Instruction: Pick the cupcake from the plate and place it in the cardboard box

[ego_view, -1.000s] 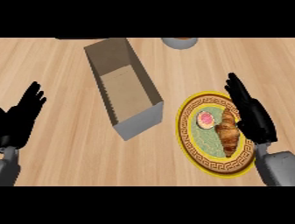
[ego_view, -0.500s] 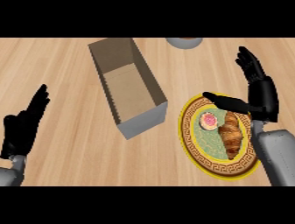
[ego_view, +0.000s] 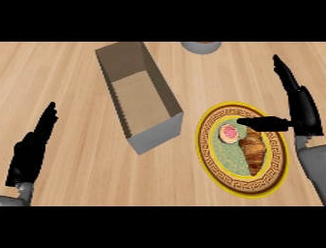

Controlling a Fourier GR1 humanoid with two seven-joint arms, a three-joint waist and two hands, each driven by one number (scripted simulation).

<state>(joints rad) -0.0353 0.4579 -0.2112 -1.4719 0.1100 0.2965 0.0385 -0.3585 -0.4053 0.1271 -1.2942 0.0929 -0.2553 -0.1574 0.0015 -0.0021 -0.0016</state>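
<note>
Small round pink-frosted cupcake (ego_view: 229, 132): on yellow-rimmed patterned plate (ego_view: 226, 181), beside brown croissant (ego_view: 254, 149), near open cardboard box (ego_view: 138, 92) on wooden desk (ego_view: 65, 72). Likely light, soft, crushable; best held low at sides. Right robot hand (ego_view: 298, 104): open, empty, thumb just beside cupcake. Left robot hand (ego_view: 31, 147): open, resting.

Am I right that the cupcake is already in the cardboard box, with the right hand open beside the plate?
Not quite: the head view shows the cupcake on the plate, next to a croissant. The cardboard box holds nothing visible. The right hand is open.
</note>
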